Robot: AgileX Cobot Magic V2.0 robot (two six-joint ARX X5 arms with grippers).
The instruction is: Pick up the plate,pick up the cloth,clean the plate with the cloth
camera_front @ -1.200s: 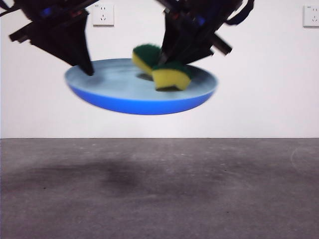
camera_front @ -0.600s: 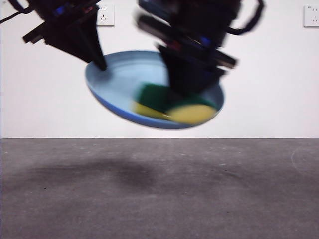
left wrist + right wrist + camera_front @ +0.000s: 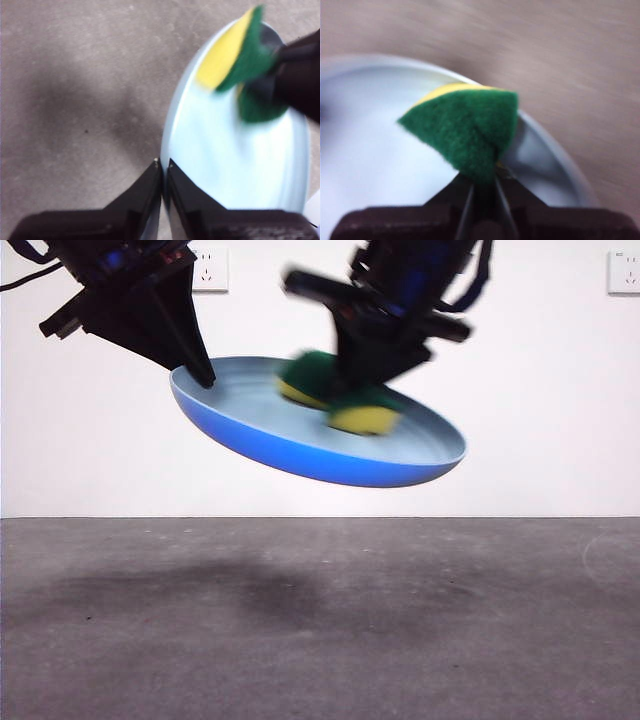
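The plate hangs in the air well above the grey table, tilted so that its 9 o'clock edge in the front view sits higher than its 3 o'clock edge, its blue underside showing. The left gripper pinches the rim at that raised 9 o'clock edge, its two black jaws closed down to a thin gap with the rim between them; the arm comes down from the front view's 11 o'clock corner, slanting toward the plate. The sponge, standing in for the cloth, rests on the plate's pale inner face a little past centre toward 2 o'clock, yellow foam down against the plate and green layer up. The right gripper has its jaws drawn tight on the middle of the sponge, bunched between them; that arm drops steeply from 12 o'clock, blurred. Two wall sockets sit on the white wall behind.
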